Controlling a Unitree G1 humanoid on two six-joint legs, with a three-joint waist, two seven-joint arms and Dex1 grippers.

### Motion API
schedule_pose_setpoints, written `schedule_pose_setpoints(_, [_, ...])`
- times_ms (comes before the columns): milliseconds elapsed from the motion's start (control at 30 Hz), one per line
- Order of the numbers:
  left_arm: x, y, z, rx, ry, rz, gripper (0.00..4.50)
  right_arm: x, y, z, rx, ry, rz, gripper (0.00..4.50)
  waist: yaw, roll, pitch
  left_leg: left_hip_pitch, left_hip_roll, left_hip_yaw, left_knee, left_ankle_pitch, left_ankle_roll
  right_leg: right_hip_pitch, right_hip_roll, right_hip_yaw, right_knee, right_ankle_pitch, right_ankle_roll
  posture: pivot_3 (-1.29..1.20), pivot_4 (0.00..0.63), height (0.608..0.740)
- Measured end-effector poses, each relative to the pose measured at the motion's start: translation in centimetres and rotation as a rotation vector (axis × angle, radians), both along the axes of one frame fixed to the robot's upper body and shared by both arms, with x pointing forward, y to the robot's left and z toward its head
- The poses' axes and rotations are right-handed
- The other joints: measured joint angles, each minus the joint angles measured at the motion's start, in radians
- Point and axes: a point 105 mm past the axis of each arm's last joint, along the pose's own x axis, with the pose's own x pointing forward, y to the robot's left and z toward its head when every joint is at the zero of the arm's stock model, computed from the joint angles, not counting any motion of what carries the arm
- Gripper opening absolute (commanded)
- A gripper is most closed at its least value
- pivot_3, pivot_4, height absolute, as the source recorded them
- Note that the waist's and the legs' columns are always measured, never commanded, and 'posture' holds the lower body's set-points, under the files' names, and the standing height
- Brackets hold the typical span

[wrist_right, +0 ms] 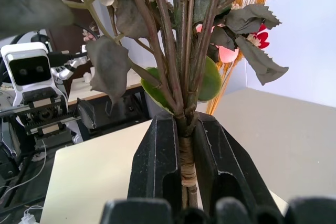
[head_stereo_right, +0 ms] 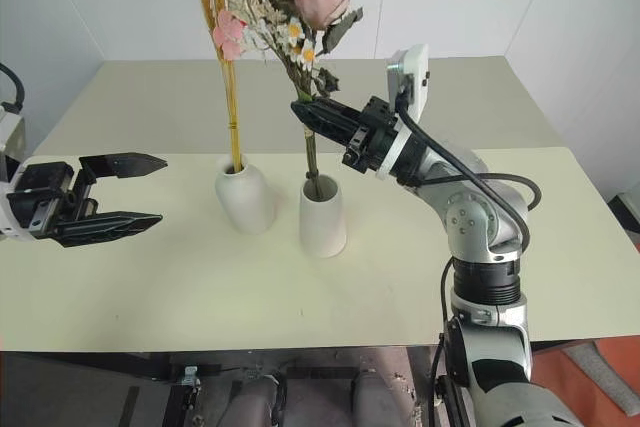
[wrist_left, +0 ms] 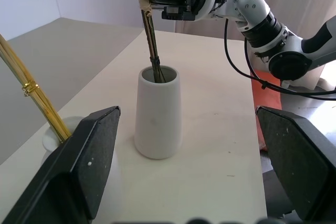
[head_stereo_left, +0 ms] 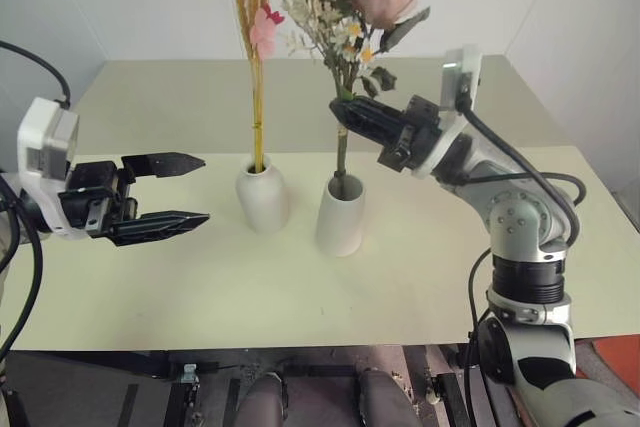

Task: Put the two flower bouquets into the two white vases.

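The rose bouquet [head_stereo_left: 375,7] is gripped by the right gripper [head_stereo_left: 347,112], its fingers clamped tight on the wrapped stems, whose lower ends are seen inside the mouth of the tapered vase [head_stereo_left: 341,215] on the table [head_stereo_left: 420,277]. Just beside it, the bottle-shaped vase [head_stereo_left: 263,197] is occupied by the wheat bouquet [head_stereo_left: 256,37], standing upright. Off to the left, the left gripper [head_stereo_left: 165,192] is held level, spread wide and empty.
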Motion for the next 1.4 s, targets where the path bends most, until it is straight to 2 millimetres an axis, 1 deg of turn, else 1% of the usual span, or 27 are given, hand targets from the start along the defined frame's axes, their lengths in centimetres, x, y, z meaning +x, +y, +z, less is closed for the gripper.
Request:
schedule_pose_setpoints(33, [0.0,0.0,0.0,0.002,0.0,0.001,4.5,0.1,0.0,-0.5,-0.004,0.011,-0.006,0.19,0.0,0.0,0.0,0.0,0.0,0.0,0.0,0.0,0.0,0.0,0.0,0.0,0.0,0.0,0.0,0.0,0.15,0.74])
schedule_pose_setpoints(100, [0.0,0.0,0.0,0.003,-0.001,0.001,4.5,0.4,-0.3,-1.6,-0.012,0.034,-0.031,0.92,0.0,0.0,0.0,0.0,0.0,0.0,0.0,0.0,0.0,0.0,0.0,0.0,0.0,0.0,0.0,0.0,0.15,0.74])
schedule_pose_setpoints(133, [0.0,0.0,0.0,0.004,-0.001,0.001,4.5,0.6,-0.5,-2.2,-0.02,0.042,-0.046,1.11,0.001,0.0,0.0,0.0,0.0,0.0,0.0,0.0,0.0,0.0,0.0,0.0,0.0,0.0,0.0,0.0,0.15,0.74])
schedule_pose_setpoints(233, [0.0,0.1,0.1,0.01,-0.002,0.005,4.5,0.4,-1.0,-4.4,-0.06,0.078,-0.054,2.22,0.001,0.0,0.0,0.0,0.0,0.0,0.0,0.0,0.0,0.0,0.0,0.0,0.0,0.0,0.0,0.0,0.15,0.74])
schedule_pose_setpoints(267, [0.0,0.1,0.1,0.015,-0.002,0.009,4.5,0.0,-1.2,-5.0,-0.074,0.081,-0.049,2.5,0.001,0.0,0.0,0.0,0.0,0.0,0.0,0.0,0.0,0.0,0.0,0.0,0.0,0.0,0.0,0.0,0.15,0.74])
schedule_pose_setpoints(333, [0.0,0.2,0.1,0.029,-0.003,0.017,4.5,-0.8,-2.0,-6.1,-0.107,0.078,-0.036,3.24,0.003,0.0,0.0,0.0,0.0,0.0,0.0,0.0,0.0,0.0,0.0,0.0,-0.001,0.0,0.0,0.0,0.15,0.74])
schedule_pose_setpoints(367, [0.0,0.3,0.2,0.033,-0.004,0.021,4.5,-1.1,-2.4,-6.5,-0.122,0.079,-0.03,3.54,0.003,0.0,0.0,0.0,0.0,0.0,0.0,0.0,0.0,0.001,0.0,0.0,-0.001,0.0,0.0,0.0,0.15,0.74])
schedule_pose_setpoints(433, [0.1,0.5,0.3,0.043,-0.004,0.027,4.5,-1.7,-3.0,-7.0,-0.147,0.077,-0.013,4.28,0.005,0.0,0.0,0.0,0.0,0.0,0.0,0.0,0.0,0.001,0.0,0.0,-0.001,0.0,0.0,0.0,0.15,0.74])
schedule_pose_setpoints(467, [0.1,0.6,0.3,0.045,-0.003,0.032,4.5,-2.0,-3.3,-7.2,-0.161,0.074,-0.004,4.48,0.004,0.0,0.0,0.001,0.0,0.0,0.0,0.0,0.0,0.001,0.0,0.0,-0.001,0.0,0.0,0.0,0.15,0.74])
schedule_pose_setpoints(533, [0.2,0.7,0.3,0.043,-0.001,0.038,4.5,-2.8,-4.2,-7.5,-0.233,0.049,0.033,4.48,0.005,0.0,0.0,0.001,0.0,0.0,0.0,0.0,0.0,0.001,0.0,0.0,-0.001,0.0,0.001,0.0,0.15,0.74])
schedule_pose_setpoints(667, [0.2,0.8,0.4,0.041,-0.005,0.047,4.5,-3.6,-5.4,-7.5,-0.321,0.013,0.081,4.48,0.004,0.0,0.0,0.001,0.001,0.0,0.0,0.0,0.0,0.002,0.0,0.0,-0.002,0.0,0.001,0.0,0.15,0.74])
schedule_pose_setpoints(767, [0.0,0.9,0.5,0.041,-0.016,0.07,4.5,-3.4,-7.2,-7.7,-0.409,0.016,0.074,4.48,0.006,0.0,0.0,0.001,0.001,0.0,0.0,0.0,0.0,0.002,0.0,0.0,-0.002,0.0,0.0,0.0,0.15,0.74])
schedule_pose_setpoints(900, [-0.5,1.4,-0.1,0.04,0.005,0.105,4.5,-3.3,-9.0,-8.0,-0.493,0.024,0.084,4.48,0.006,0.0,0.0,0.001,0.001,0.0,0.0,0.0,0.0,0.002,0.0,0.0,-0.003,0.0,0.0,0.0,0.15,0.74])
schedule_pose_setpoints(1067, [-2.1,3.2,-0.2,0.032,0.026,0.192,4.5,-2.9,-11.7,-7.7,-0.587,0.024,0.068,4.48,0.006,0.0,0.0,0.001,0.002,0.001,0.0,0.0,0.0,0.002,0.001,0.0,-0.005,0.0,0.0,0.0,0.15,0.74])
schedule_pose_setpoints(1167, [-3.1,4.0,0.1,0.041,0.019,0.249,4.5,-2.7,-12.7,-7.7,-0.605,0.027,0.045,4.48,0.008,0.0,0.0,0.001,0.003,0.001,0.0,0.0,0.0,0.003,0.001,0.0,-0.006,0.0,0.0,0.0,0.15,0.74])
schedule_pose_setpoints(1267, [-3.9,4.1,0.6,0.051,0.005,0.282,4.5,-2.4,-13.4,-7.8,-0.608,0.034,0.021,4.48,0.012,0.0,0.0,0.001,0.003,0.002,0.0,0.0,0.0,0.003,0.002,0.0,-0.007,0.0,0.0,0.0,0.15,0.74])
schedule_pose_setpoints(1400, [-4.9,3.7,0.2,0.065,0.013,0.302,4.5,-1.7,-14.5,-8.1,-0.634,0.048,-0.036,4.48,0.018,0.0,0.0,0.001,0.004,0.003,0.0,0.0,0.0,0.003,0.002,0.0,-0.008,0.0,-0.001,0.0,0.15,0.74])
